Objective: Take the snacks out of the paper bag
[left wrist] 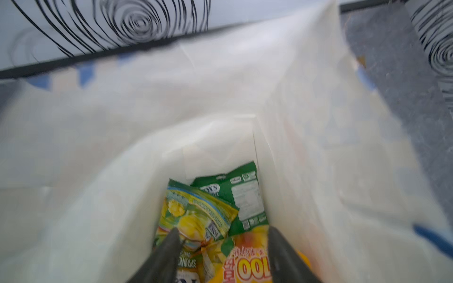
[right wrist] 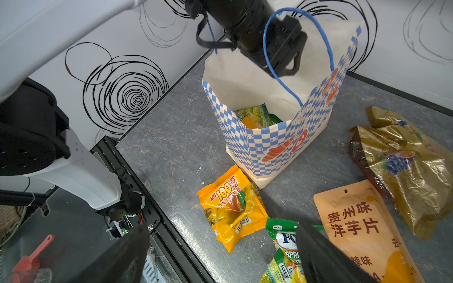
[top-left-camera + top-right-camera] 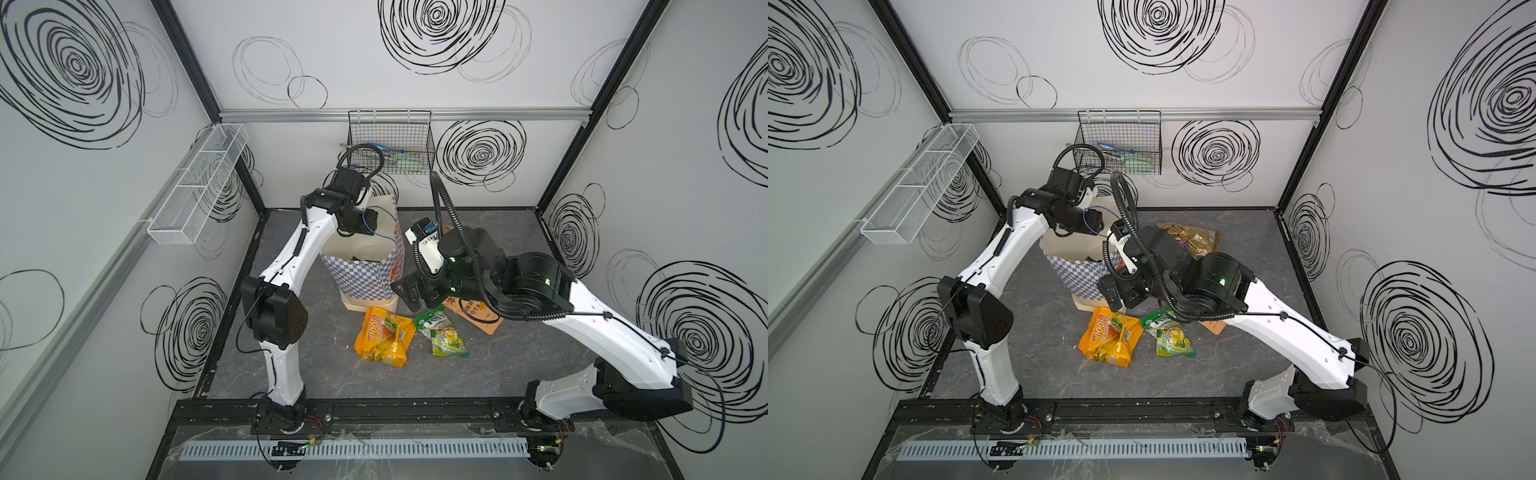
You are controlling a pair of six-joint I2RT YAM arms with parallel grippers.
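Snacks (image 1: 203,213) at the bottom of the upright paper bag (image 3: 365,274) lie directly below the left hand (image 1: 223,230), fingers (image 1: 169,247) apart at the bag's mouth. Right hand (image 2: 223,227), also apart and empty, hovers right of the bag, farther away.

Matt paper bag (image 2: 264,147); glossy, seemingly foil pack (image 2: 404,171).
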